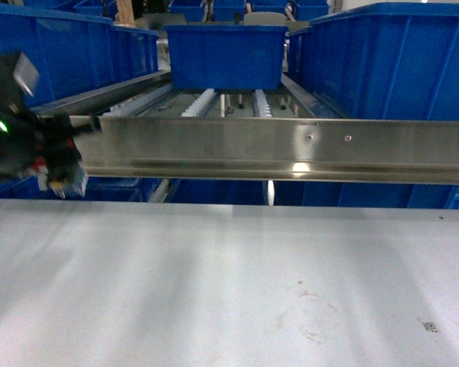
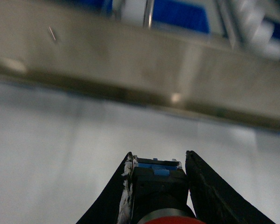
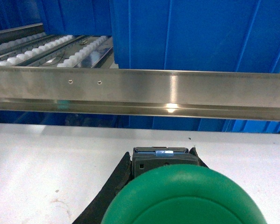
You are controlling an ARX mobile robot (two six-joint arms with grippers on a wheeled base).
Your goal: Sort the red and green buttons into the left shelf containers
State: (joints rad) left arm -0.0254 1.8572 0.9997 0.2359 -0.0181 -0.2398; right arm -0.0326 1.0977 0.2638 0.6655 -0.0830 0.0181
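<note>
My left gripper is shut on the red button. Its black-and-blue body sits between the two black fingers, and the red cap shows at the bottom edge. In the head view this gripper hangs at the far left, just in front of the steel rail and above the white table. My right gripper is shut on the green button, whose big cap fills the lower frame; this gripper is out of the head view. Large blue containers stand on the shelf's left side.
A long steel rail runs across the shelf front, between the table and the roller tracks. Another blue bin sits at the centre back and a big one at the right. More blue bins lie under the rail.
</note>
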